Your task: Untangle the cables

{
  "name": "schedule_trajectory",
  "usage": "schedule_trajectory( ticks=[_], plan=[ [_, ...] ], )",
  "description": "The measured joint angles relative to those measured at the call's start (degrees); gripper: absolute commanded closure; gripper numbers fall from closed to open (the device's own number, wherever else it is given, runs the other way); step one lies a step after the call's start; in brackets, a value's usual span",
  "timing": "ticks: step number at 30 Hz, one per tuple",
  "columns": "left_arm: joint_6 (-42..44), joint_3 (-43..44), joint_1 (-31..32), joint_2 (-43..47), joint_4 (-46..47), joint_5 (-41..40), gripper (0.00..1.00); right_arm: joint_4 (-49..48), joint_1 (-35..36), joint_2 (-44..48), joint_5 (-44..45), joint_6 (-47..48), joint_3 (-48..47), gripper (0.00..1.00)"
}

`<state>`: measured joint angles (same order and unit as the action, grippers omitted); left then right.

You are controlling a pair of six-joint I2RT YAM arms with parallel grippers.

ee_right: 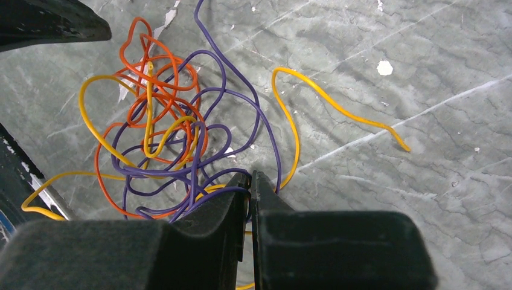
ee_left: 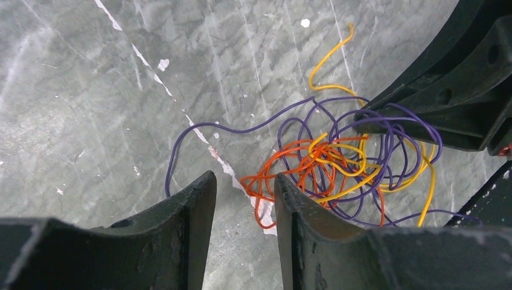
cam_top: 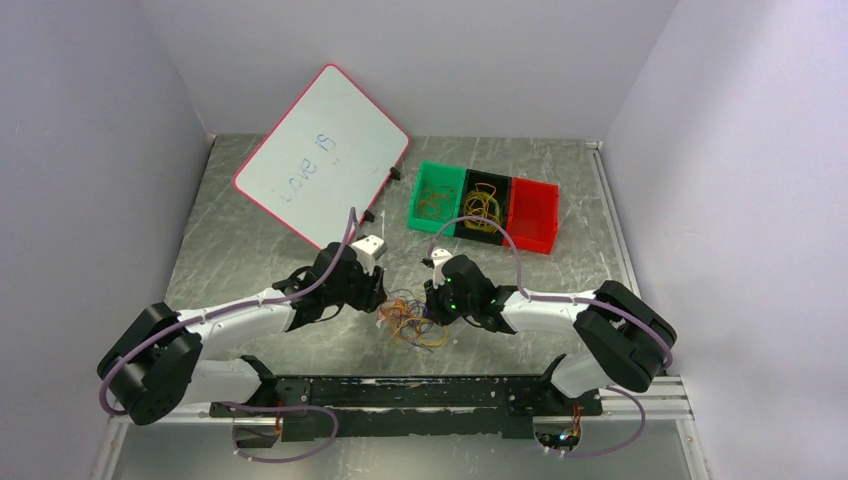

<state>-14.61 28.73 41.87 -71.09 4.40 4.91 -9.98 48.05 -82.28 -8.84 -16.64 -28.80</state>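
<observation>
The cables (cam_top: 415, 322) lie in one tangle of orange, yellow and purple loops on the grey table, between my two grippers. In the left wrist view the tangle (ee_left: 338, 163) sits just right of and beyond my left gripper (ee_left: 243, 181). That gripper is open and low over the table, and an orange loop (ee_left: 261, 192) reaches into the gap between its fingers. My right gripper (ee_right: 250, 176) is shut on purple cable strands (ee_right: 211, 196) at the near edge of the tangle (ee_right: 163, 133). A loose yellow end (ee_right: 338, 109) trails off to the right.
A pink-rimmed whiteboard (cam_top: 320, 155) leans at the back left. Green (cam_top: 440, 170), black (cam_top: 490, 176) and red (cam_top: 535, 205) bins stand in a row at the back; the green and black ones hold coiled wires. Both grippers (cam_top: 375, 290) (cam_top: 432, 298) crowd the tangle.
</observation>
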Motion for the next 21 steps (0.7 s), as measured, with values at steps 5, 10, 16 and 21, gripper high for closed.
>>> schedule_trajectory(
  ticks=[5, 10, 16, 21],
  plan=[
    [1.0, 0.0, 0.0, -0.8, 0.0, 1.6, 0.54, -0.1, 0.0, -0.1, -0.5, 0.0, 0.0, 0.90],
    [1.6, 0.0, 0.0, -0.8, 0.0, 2.7, 0.54, -0.1, 0.0, -0.2, -0.8, 0.0, 0.0, 0.90],
    [2.0, 0.0, 0.0, -1.7, 0.4, 4.8, 0.54, -0.3, 0.0, -0.3, -0.9, 0.0, 0.0, 0.90],
    [2.0, 0.0, 0.0, -1.9, 0.9, 6.0, 0.53, -0.3, 0.0, -0.3, -0.9, 0.0, 0.0, 0.90]
  ],
)
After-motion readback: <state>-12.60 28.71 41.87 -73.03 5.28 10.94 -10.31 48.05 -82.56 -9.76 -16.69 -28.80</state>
